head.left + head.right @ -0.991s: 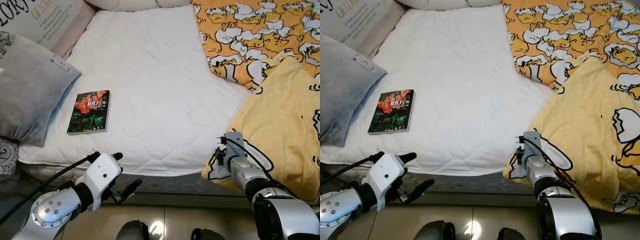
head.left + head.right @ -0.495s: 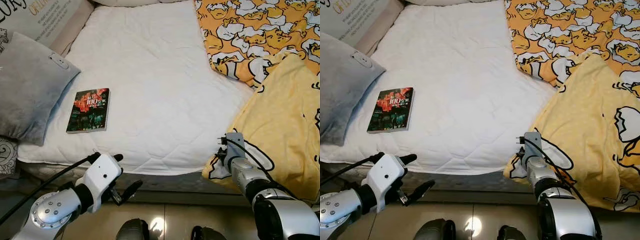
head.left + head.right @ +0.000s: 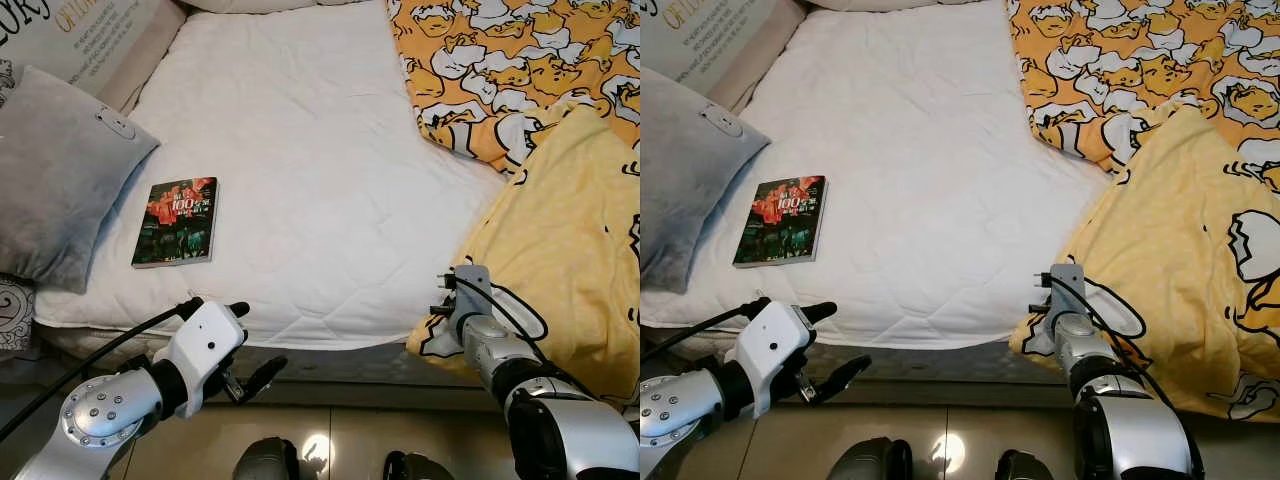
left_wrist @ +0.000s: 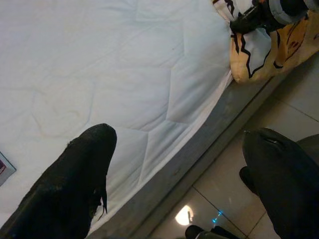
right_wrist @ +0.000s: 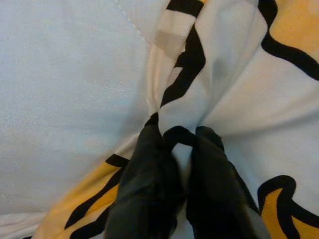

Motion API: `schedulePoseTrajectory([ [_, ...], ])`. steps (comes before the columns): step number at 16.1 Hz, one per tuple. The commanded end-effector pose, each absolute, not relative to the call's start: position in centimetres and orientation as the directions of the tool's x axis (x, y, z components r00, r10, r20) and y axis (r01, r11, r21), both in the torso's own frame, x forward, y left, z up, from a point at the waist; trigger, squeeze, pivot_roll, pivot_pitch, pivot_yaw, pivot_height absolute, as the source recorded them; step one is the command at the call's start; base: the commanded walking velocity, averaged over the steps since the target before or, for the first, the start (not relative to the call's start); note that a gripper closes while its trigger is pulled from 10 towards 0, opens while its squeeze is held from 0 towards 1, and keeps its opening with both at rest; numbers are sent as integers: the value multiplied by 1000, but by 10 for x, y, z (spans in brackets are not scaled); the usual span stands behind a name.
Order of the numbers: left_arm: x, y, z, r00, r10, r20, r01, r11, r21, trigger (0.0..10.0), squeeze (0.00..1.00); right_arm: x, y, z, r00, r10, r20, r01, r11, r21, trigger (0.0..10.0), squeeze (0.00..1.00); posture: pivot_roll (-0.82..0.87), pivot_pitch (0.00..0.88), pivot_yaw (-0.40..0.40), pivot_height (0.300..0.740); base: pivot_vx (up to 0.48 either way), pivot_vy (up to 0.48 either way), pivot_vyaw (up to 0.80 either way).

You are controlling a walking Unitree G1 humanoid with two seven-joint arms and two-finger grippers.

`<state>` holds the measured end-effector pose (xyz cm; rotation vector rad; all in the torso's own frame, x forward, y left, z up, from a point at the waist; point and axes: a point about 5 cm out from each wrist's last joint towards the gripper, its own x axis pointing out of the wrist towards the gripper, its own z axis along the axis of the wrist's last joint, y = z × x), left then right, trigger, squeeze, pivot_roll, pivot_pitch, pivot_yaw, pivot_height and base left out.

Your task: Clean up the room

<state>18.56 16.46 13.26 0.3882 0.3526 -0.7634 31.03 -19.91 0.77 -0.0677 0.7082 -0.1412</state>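
Little is seen to have changed since the earlier frames: the whole scene has slid slightly as the head camera shifted, and the left arm has stayed at about the same height at the bed's foot, while the bedding and book lie as before. The white mattress [image 3: 300,170] is spread across the middle of the head views, with the yellow duck-print blanket [image 3: 560,250] heaped over it from twelve to four o'clock, its corner hanging over the front edge. A grey pillow [image 3: 60,170] is propped at nine o'clock, and just beside it, toward the centre, a book [image 3: 175,222] is laid flat on the mattress. The right gripper [image 5: 172,164] is held at five o'clock with its fingers pressed together on the blanket's corner, a fold of cloth being pinched between them. The left gripper [image 4: 174,164] is held at seven o'clock, below the mattress edge, with its fingers spread wide and nothing between them. The pinch looks narrow, so the corner could be lost if the blanket is pulled sharply, and the dragged cloth could sweep the book off the bed.
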Motion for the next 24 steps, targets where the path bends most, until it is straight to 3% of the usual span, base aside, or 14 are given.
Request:
schedulePoseTrajectory([
  [1, 186, 166, 127, 652, -600, -464, 733, 654, 184, 10000, 373, 301, -197, -3, 727, -137, -673, 106, 990, -88, 0, 0, 284, 92, 89, 740, 0, 0, 0],
  [5, 190, 172, 118, 640, -605, -473, 737, 656, 159, 10000, 380, 302, -193, -2, 747, -84, -659, 45, 996, -76, 0, 0, 228, 12, 60, 740, 0, 0, 0],
  [8, 191, 184, 110, 649, -585, -486, 720, 678, 145, 10000, 380, 303, -185, 0, 763, 52, -645, -132, 988, -77, 0, 0, 171, 0, 43, 740, 0, 0, 0],
  [10, 193, 189, 101, 666, -563, -489, 700, 698, 149, 10000, 376, 296, -180, -3, 729, 219, -648, -368, 924, -103, 0, 0, 124, 0, 32, 740, 0, 0, 0],
  [11, 195, 187, 96, 674, -561, -481, 692, 708, 144, 10000, 376, 284, -181, -7, 654, 374, -658, -548, 834, -70, 0, 0, 93, 0, 24, 740, 0, 0, 0],
  [13, 197, 178, 89, 673, -576, -464, 695, 707, 131, 10000, 380, 258, -185, -15, 495, 538, -682, -743, 669, -11, 0, 0, 73, 0, 15, 740, 0, 0, 0],
  [14, 200, 172, 87, 671, -589, -450, 700, 703, 125, 10000, 380, 229, -192, -24, 333, 598, -729, -852, 522, 40, 0, 0, 63, 0, 8, 740, 0, 0, 0],
  [18, 205, 168, 84, 664, -605, -438, 713, 690, 128, 10000, 373, 155, -206, -45, -119, 575, -809, -942, 192, 275, 0, 0, 67, 0, 11, 740, 0, 0, 0],
  [19, 206, 168, 85, 662, -608, -438, 716, 685, 133, 10000, 376, 145, -212, -49, -168, 518, -839, -947, 151, 283, 0, 0, 71, 0, 10, 740, 0, 0, 0],
  [20, 208, 169, 85, 664, -606, -438, 716, 684, 138, 10000, 376, 147, -214, -52, -119, 481, -868, -954, 187, 235, 10000, 0, 75, 0, 10, 740, 0, 0, 0],
  [21, 208, 170, 85, 665, -605, -438, 716, 684, 143, 10000, 373, 148, -214, -53, -89, 473, -876, -946, 234, 223, 10000, 522, 75, 0, 11, 740, 0, 0, 0],
  [22, 208, 171, 85, 666, -604, -437, 716, 683, 147, 10000, 376, 161, -215, -54, 22, 451, -892, -929, 339, 148, 10000, 1000, 76, 0, 12, 740, 0, 0, 0],
  [23, 208, 171, 85, 666, -604, -438, 717, 681, 149, 10000, 376, 174, -216, -51, 102, 432, -896, -922, 380, 78, 10000, 1000, 76, 0, 14, 740, 0, 0, 0],
  [24, 208, 171, 85, 665, -605, -438, 717, 680, 150, 10000, 376, 178, -216, -49, 114, 435, -893, -922, 381, 68, 10000, 1000, 76, 0, 14, 740, 0, 0, 0],
])
